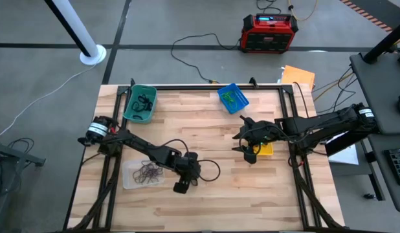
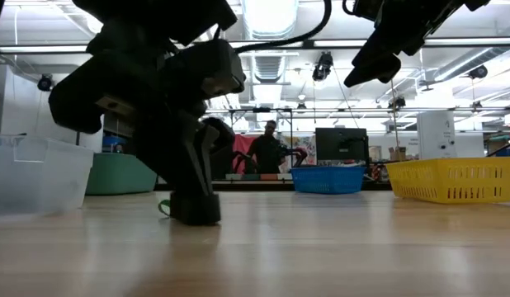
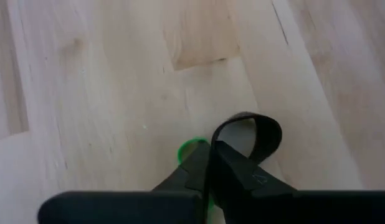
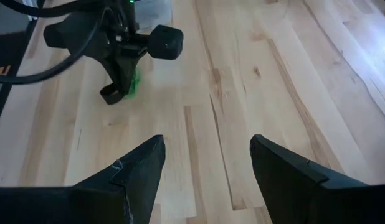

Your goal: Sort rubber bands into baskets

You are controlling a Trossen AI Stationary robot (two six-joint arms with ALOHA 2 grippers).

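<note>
4 baskets sit on the table [image 1: 206,129]: clear basket [image 1: 143,174] with dark rubber bands [image 1: 148,172], then yellow [image 2: 455,179], teal [image 1: 140,103], blue [image 1: 233,98]. Left gripper [image 3: 210,163] pinches a black band [image 3: 191,149]; right gripper [image 4: 207,163] gapes empty. Person [image 2: 267,151] beyond.

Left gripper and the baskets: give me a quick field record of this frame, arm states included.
left gripper: shut, tips down on the wooden table, pinching a black rubber band
right gripper: open, raised above the table, holding nothing
teal-green plastic basket: far left, dark bands inside
blue plastic basket: far centre, green bands inside
yellow plastic basket: right side, mostly hidden under the right arm from above
clear translucent tray: near left, holds a pile of dark brown bands
</note>
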